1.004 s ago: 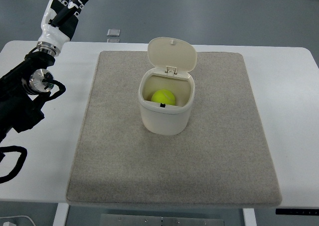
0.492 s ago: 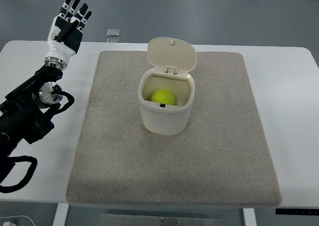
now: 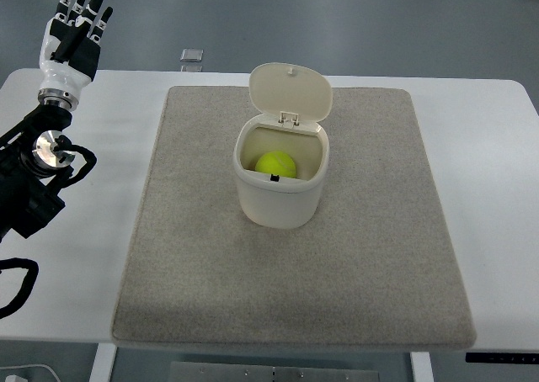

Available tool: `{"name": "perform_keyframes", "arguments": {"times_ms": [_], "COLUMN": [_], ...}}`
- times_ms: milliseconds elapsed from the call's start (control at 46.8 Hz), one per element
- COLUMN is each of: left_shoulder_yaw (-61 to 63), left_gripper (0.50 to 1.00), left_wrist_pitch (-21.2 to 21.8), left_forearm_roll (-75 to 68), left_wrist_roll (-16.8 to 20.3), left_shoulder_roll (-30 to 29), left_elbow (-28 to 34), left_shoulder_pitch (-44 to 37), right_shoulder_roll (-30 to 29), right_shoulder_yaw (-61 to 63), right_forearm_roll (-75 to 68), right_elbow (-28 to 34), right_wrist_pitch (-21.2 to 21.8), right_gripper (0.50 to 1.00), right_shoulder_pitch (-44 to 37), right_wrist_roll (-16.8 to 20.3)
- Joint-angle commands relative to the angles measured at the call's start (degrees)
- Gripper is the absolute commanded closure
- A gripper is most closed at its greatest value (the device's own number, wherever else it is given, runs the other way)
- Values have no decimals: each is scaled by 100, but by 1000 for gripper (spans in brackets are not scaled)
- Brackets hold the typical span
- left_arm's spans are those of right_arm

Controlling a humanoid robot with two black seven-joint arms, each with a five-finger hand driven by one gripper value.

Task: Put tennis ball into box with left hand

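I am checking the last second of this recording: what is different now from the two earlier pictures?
Only the left hand moved: empty, fingers spread, it shifted right half a second ago, then swung back left, toward the table's far left corner. Nothing was grasped or released. The tennis ball stays inside the box, lid open, on the mat.

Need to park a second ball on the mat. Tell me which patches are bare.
The mat is bare in front of the box, and also to its left and right out to the mat's edges. Only the mat's middle is taken, by the box with the tennis ball inside. The left robot hand is off the mat, at the table's far-left corner.
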State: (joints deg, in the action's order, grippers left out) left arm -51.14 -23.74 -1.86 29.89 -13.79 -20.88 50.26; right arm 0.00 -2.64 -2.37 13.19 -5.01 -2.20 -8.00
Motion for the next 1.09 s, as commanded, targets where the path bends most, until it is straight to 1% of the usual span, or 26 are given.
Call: {"name": "perform_keyframes", "arguments": {"times_ms": [0, 534, 855, 1069], "left_shoulder_yaw": [7, -19, -19, -19], "left_gripper": [540, 540, 540, 540], "left_wrist_pitch": [1, 1, 97, 176], "left_forearm_roll": [2, 19, 19, 169], "left_wrist_roll": [-1, 8, 17, 17], "left_shoulder_roll": [-1, 95, 807, 860], "left_elbow": [14, -21, -21, -13], "left_shoulder_pitch": [-7, -42, 54, 142], "right_shoulder_roll": [0, 0, 0, 0], "right_shoulder_yaw": [0, 53, 53, 53], "right_forearm_roll": [0, -53, -35, -26], "right_elbow": [0, 96, 96, 79], "right_wrist_pitch": [0, 88, 79, 79], "right_gripper": [562, 562, 562, 562], "right_shoulder_pitch": [0, 18, -18, -18], "right_wrist_roll": [0, 9, -9, -18]}}
